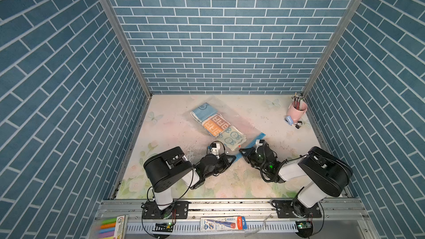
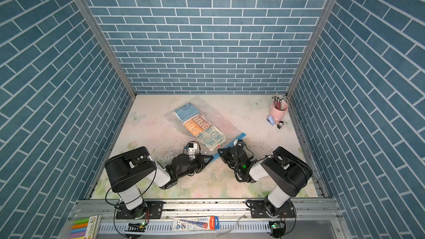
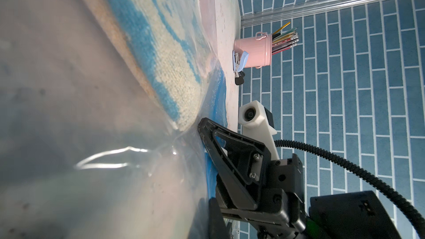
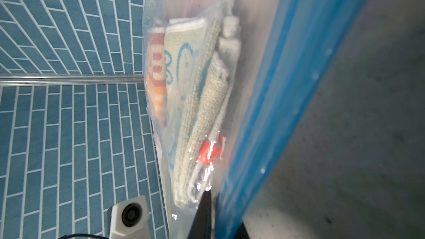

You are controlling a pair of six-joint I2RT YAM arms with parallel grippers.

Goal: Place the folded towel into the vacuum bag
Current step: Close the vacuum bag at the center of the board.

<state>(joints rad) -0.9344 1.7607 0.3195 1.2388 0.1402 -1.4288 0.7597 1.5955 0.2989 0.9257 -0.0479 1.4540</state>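
- The vacuum bag (image 1: 243, 123) is one sheet of clear, crinkly plastic, long and rectangular. It lies flat and slantwise on the pale flower-printed table (image 1: 174, 129).
- One smooth blue zip strip (image 1: 250, 144) runs along the bag's near edge, and part of it is covered by the right arm's white camera housing.
- One folded towel (image 1: 216, 125) of looped terry cloth sits fully inside the bag, its near end just short of the zip strip. Three panels show: blue, orange with white blocks, and pale green with blue outline faces.
- A small red tag (image 4: 210, 152) lies inside the bag beside the towel's stacked edges. What it belongs to is unclear.
- There are two black, wedge-shaped grippers. The left gripper (image 1: 233, 157) has its jaws together, pinching the bag at one end of the zip strip. Its fingertips are at the bottom edge of its own wrist view, which blurred plastic mostly fills.
- The right gripper (image 1: 241, 151) is clamped on the bag just beside it, along the zip strip.
- Well apart from the bag stand one pink metal cup (image 1: 296, 111) of pens, one light-blue stapler (image 1: 288, 120) and black binder clips (image 1: 297, 125). The clips are too small to count.
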